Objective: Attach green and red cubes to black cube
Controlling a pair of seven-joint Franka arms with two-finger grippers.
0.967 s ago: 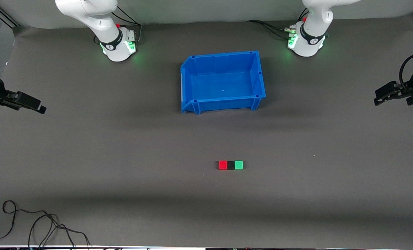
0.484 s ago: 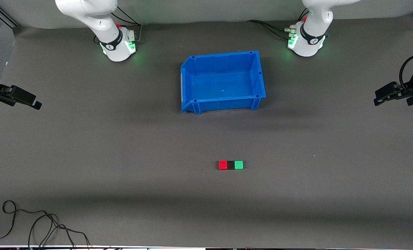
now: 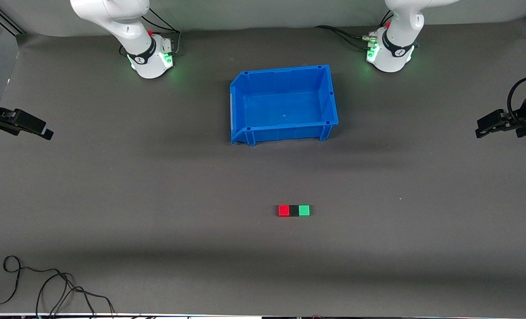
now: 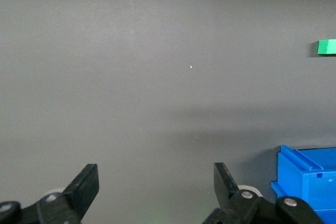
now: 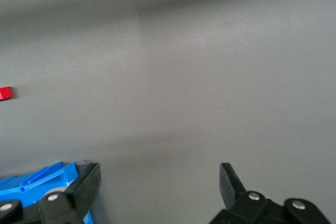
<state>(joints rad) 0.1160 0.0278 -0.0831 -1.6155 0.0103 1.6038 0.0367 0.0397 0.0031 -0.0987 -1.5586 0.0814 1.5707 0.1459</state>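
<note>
Three tiny cubes sit touching in one row on the grey mat, nearer the front camera than the bin: the red cube [image 3: 284,210], the black cube [image 3: 294,211] in the middle, the green cube [image 3: 304,210]. The green cube [image 4: 326,46] also shows in the left wrist view, the red cube [image 5: 4,93] in the right wrist view. My left gripper [image 3: 480,130] hangs open and empty over the left arm's end of the table; its fingertips frame bare mat [image 4: 156,178]. My right gripper [image 3: 48,134] is open and empty over the right arm's end [image 5: 160,179].
A blue bin [image 3: 329,95] stands empty between the cube row and the arm bases; its corners show as blue bin [image 4: 310,182] and blue bin [image 5: 42,179]. Loose black cables [image 3: 46,283] lie by the front edge at the right arm's end.
My right gripper has pulled back a little toward its end of the table. My left gripper has shifted slightly. The cubes have not moved.
</note>
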